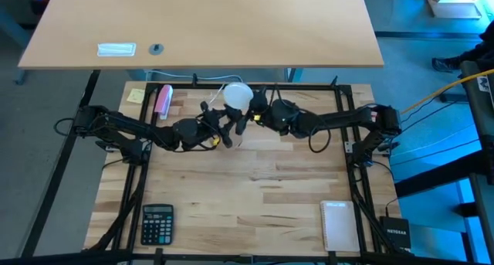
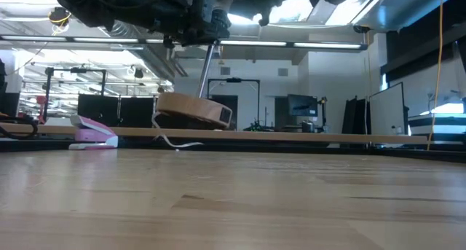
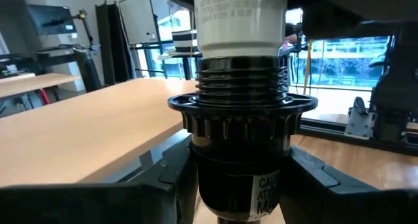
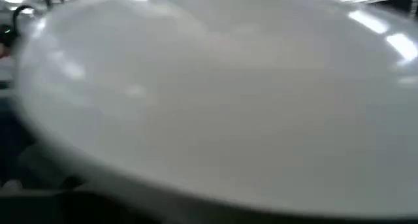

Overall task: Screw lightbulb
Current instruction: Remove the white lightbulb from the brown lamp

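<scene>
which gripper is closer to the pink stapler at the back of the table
Left. The left gripper sits mid-table, a short way to the right of the pink stapler; the right gripper is slightly farther right, at the lightbulb.

One lightbulb [image 1: 237,96], one calculator [image 1: 157,223], one stapler [image 1: 164,100]

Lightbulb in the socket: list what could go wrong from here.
1. The lightbulb sits only partly threaded in the black socket, so a skewed turn could cross-thread it.
2. The left gripper clamps the socket; if it slips, the socket may spin along.
3. The right gripper crowds the globe and could lose hold of the smooth glass.
</scene>
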Robot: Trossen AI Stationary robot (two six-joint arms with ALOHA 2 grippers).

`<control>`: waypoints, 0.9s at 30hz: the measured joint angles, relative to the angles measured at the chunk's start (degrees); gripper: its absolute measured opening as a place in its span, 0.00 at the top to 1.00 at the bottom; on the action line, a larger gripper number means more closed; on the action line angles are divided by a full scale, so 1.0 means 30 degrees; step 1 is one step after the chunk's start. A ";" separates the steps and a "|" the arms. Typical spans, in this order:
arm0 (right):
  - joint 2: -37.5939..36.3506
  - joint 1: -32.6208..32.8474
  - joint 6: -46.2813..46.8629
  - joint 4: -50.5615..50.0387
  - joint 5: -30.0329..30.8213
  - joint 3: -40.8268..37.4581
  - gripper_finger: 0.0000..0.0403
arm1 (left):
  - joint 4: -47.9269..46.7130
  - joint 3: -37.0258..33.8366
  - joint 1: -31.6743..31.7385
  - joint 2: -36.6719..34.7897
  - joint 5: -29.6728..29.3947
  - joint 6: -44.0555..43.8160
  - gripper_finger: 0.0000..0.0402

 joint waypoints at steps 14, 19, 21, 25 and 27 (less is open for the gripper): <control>-0.1346 0.0032 0.0000 -0.2864 -0.6204 -0.0015 0.62 | -0.0847 -0.0015 -0.0468 -0.0569 0.5183 -0.2086 0.66; -0.1821 0.0015 0.0046 -0.3348 -1.2547 -0.0029 0.62 | -0.0415 -0.0007 -0.0466 -0.0684 1.0898 -0.2852 0.65; -0.1819 0.0032 0.0075 -0.3137 -1.5056 -0.0015 0.62 | -0.0030 -0.0007 -0.0487 -0.0658 1.3465 -0.3452 0.66; -0.1669 0.0235 0.0007 -0.2624 -1.7430 0.0022 0.62 | 0.0339 0.0015 -0.0495 -0.0641 1.6635 -0.4531 0.66; -0.1654 0.0305 -0.0053 -0.2661 -1.7307 0.0022 0.62 | 0.0216 0.0015 -0.0488 -0.0641 1.6857 -0.4531 0.66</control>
